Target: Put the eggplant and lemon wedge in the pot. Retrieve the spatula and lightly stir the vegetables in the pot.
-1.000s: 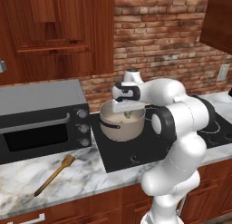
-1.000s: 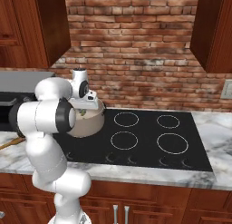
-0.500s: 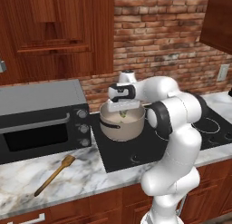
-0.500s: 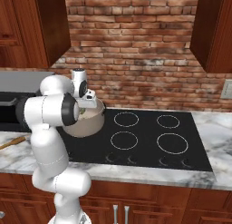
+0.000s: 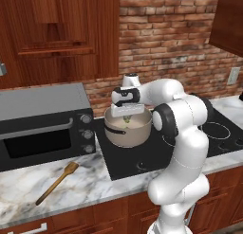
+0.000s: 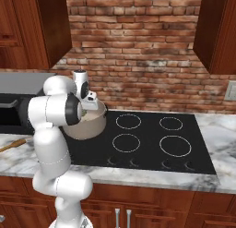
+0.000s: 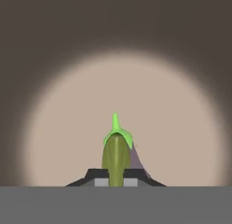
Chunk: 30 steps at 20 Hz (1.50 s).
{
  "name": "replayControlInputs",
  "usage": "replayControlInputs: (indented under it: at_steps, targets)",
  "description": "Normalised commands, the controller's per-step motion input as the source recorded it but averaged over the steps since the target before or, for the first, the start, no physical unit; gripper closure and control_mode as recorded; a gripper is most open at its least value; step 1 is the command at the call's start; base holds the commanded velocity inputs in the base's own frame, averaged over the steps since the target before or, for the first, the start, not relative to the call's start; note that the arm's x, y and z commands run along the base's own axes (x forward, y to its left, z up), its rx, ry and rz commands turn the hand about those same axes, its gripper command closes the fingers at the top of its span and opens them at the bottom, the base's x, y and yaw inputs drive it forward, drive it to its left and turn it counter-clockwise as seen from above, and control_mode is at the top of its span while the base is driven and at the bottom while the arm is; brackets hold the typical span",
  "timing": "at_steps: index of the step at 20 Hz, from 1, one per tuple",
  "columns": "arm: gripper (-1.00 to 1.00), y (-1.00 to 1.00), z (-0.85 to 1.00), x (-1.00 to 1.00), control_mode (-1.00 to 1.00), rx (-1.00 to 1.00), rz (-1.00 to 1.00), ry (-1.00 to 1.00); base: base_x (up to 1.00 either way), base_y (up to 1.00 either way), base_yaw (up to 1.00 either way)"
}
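A red brick wall (image 5: 166,39) runs behind the claw, with dark wooden cupboards (image 5: 57,34) hung above it to either side and a pale outlet plate (image 5: 233,76) far off to its right. Below lies a black cooktop (image 6: 152,141) set in a grey-veined marble counter (image 5: 71,190), and a dark oven with a grey top (image 5: 42,119) stands just left of the claw. Wooden cabinet fronts (image 6: 152,208) run beneath the counter.
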Motion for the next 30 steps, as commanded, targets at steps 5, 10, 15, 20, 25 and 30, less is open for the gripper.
replayControlInputs:
  at_steps: [5, 10, 15, 20, 25, 30]
  targets:
    - [-1.0, 0.0, 0.0, 0.0, -1.0, 0.0, 0.0, 0.0, 0.0, 0.0, 0.0]
    - [-1.0, 0.0, 0.0, 0.0, -1.0, 0.0, 0.0, 0.0, 0.0, 0.0, 0.0]
    - [-1.0, 0.0, 0.07, -0.16, -1.0, 0.0, 0.0, 0.0, 0.0, 0.0, 0.0]
    - [-1.0, 0.0, 0.38, -0.87, -1.0, 0.0, 0.0, -0.1, 0.0, 0.0, 0.0]
    - [-1.0, -0.01, 0.23, -1.0, -1.0, 0.0, 0.0, -0.14, 0.0, 0.0, 0.0]
    - [-1.0, -0.18, 0.05, -1.0, -1.0, 0.06, 0.0, -0.21, 0.0, 0.0, 0.0]
